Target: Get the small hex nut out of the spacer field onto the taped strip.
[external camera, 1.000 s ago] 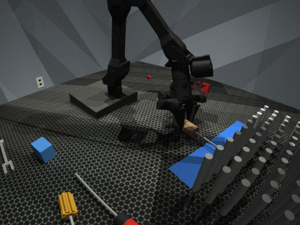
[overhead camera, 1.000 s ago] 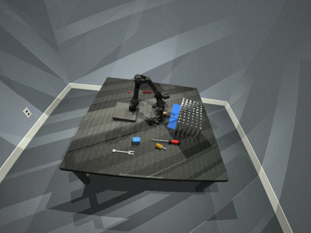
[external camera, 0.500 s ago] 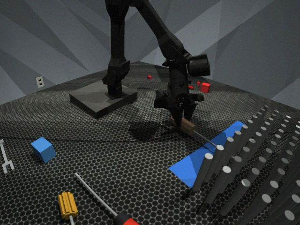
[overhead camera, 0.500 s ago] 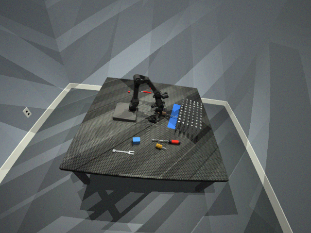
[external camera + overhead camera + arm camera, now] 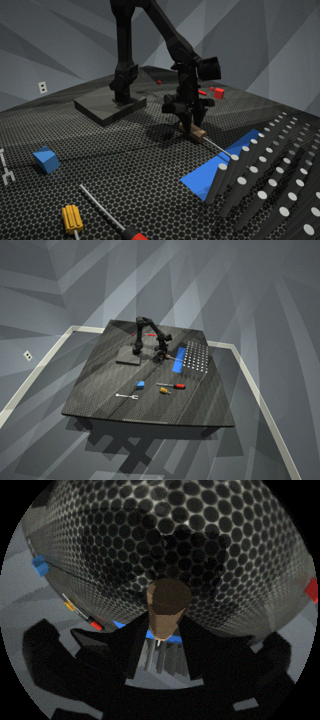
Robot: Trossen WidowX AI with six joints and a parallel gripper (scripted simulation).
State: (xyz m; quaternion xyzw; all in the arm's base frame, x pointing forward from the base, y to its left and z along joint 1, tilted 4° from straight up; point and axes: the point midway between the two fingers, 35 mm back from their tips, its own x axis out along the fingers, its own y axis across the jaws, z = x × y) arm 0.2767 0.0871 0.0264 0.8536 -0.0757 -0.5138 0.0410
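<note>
My gripper (image 5: 163, 356) (image 5: 192, 128) (image 5: 164, 615) is shut on the brown handle (image 5: 199, 134) (image 5: 169, 600) of a thin metal tool, low over the table in front of the strip. The tool's shaft (image 5: 217, 146) (image 5: 175, 359) reaches over the blue taped strip (image 5: 177, 367) (image 5: 196, 178) and in between the front spacers. A bit of its far end seems to show between spacer tops in the exterior view; its tip is mostly hidden. The metal spacers (image 5: 197, 369) (image 5: 215, 183) stand in rows. I cannot make out the hex nut in any view.
A red-handled screwdriver (image 5: 179, 386) (image 5: 95, 625), a yellow-handled tool (image 5: 163, 390) (image 5: 72, 219), a blue block (image 5: 140, 384) (image 5: 46, 160) and a forked metal tool (image 5: 127, 396) lie to one side. A red block (image 5: 218, 93) and a red tool (image 5: 151, 334) lie at the back.
</note>
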